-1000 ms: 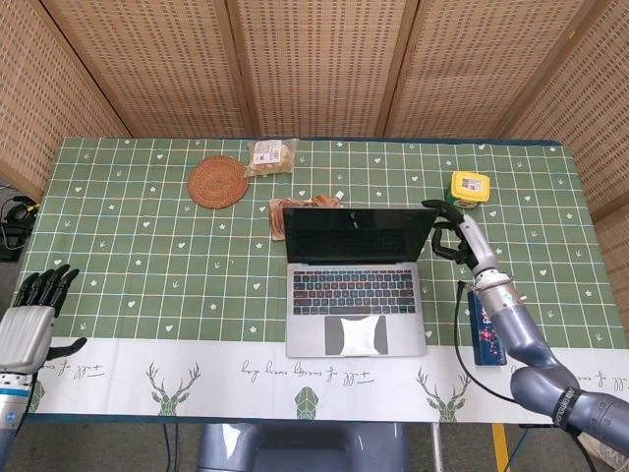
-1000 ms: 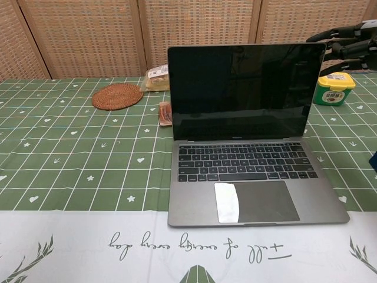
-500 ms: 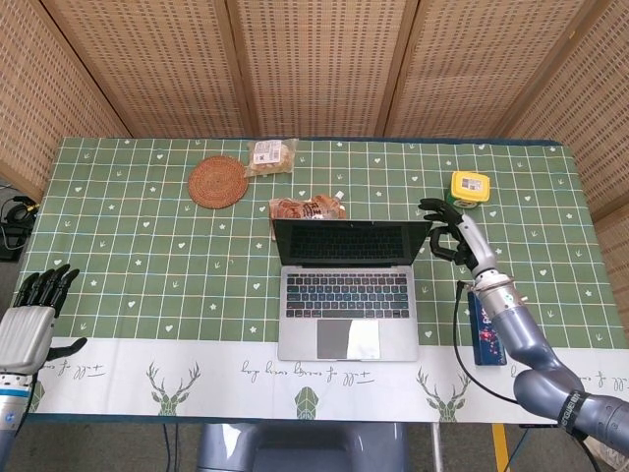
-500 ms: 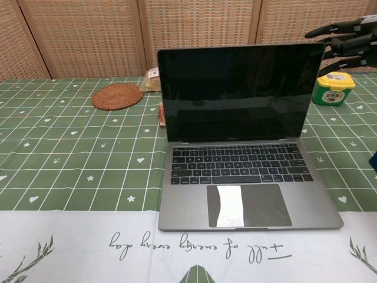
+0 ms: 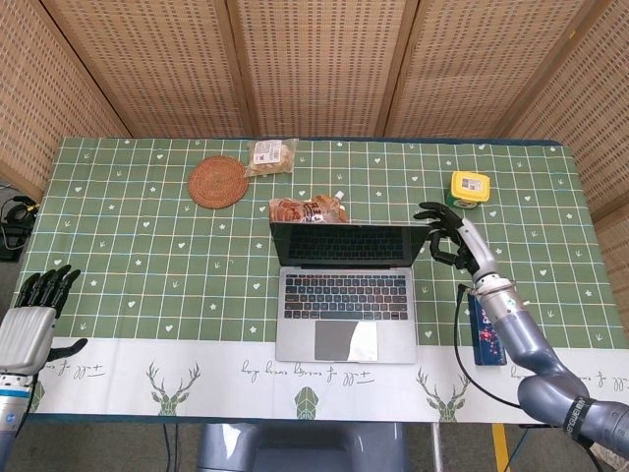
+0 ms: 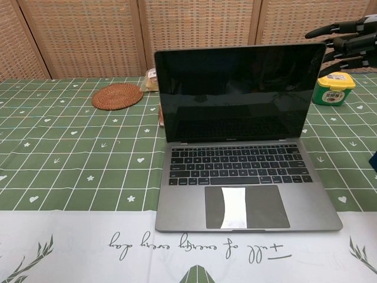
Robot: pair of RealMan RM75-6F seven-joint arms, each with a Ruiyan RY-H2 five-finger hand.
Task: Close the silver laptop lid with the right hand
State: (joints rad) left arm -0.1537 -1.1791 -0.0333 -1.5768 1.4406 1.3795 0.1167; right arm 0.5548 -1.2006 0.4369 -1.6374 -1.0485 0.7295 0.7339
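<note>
From the head view, the open silver metal laptop (image 5: 344, 295) sits mid-table on the green gridded tablecloth (image 5: 138, 246), its hinge line running left to right and its dark screen standing close to upright. The right hand (image 5: 450, 236), black-fingered on a grey metal forearm, hovers just off the lid's upper right corner, fingers spread and curved toward the lid's edge, holding nothing; whether a fingertip touches the corner I cannot tell. The lid lies to that hand's left, so closing it looks to call for a push from behind the top edge, forward and down toward the keyboard. The left hand (image 5: 34, 320) is well apart at the table's near left edge, fingers apart and empty; the right is plainly the nearer.

From the chest view, the glossy black screen faces the camera above the matte keyboard deck, with a pale glare patch on the trackpad. The right hand's fingers (image 6: 347, 35) show beside the lid's top right corner, in front of a yellow-lidded green jar (image 6: 333, 88). A round woven rattan coaster (image 6: 117, 95) lies far left
</note>
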